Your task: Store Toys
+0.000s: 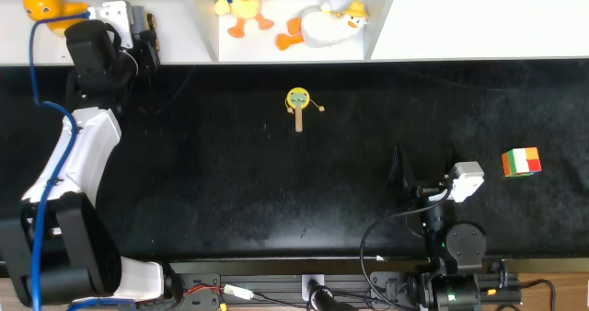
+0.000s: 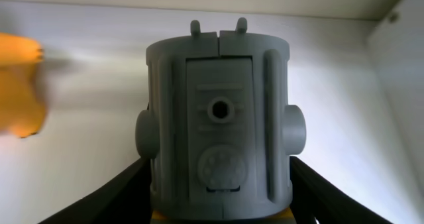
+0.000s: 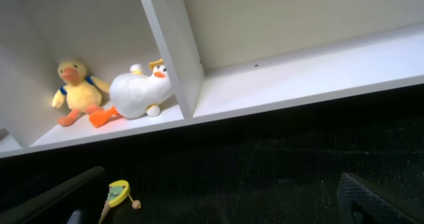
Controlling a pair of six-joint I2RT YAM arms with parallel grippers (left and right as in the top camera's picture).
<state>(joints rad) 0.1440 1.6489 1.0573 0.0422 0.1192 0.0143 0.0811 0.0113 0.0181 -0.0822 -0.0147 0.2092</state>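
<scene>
1. Firmly clamped, the left gripper holds a grey robot toy inside the white shelf's left compartment, near an orange duck.
2. The middle compartment holds a yellow duck plush and a white goose plush.
3. On the black table lie a yellow rattle drum mid-table and a coloured cube at the right.
4. The right gripper sits near the cube, fingers apart.
</scene>
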